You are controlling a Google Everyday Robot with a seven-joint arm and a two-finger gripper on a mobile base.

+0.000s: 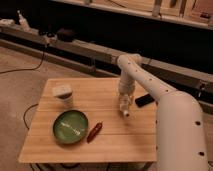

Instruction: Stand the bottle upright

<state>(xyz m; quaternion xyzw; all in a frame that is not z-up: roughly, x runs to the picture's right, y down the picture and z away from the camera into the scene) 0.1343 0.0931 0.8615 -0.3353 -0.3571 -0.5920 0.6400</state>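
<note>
My white arm reaches over the right part of the wooden table [105,145], with the gripper [123,103] pointing down just left of the black phone [144,99]. The small white bottle [125,110] sits between the jaws. It hangs nearly upright with its lower tip close to the table top. The gripper is shut on it. The gripper body hides the upper part of the bottle.
A wider white cup [63,95] stands at the left of the table. In front of it sits a green bowl [70,126], with a red-brown oblong object [94,131] beside the bowl. A dark shelf and cables run behind the table.
</note>
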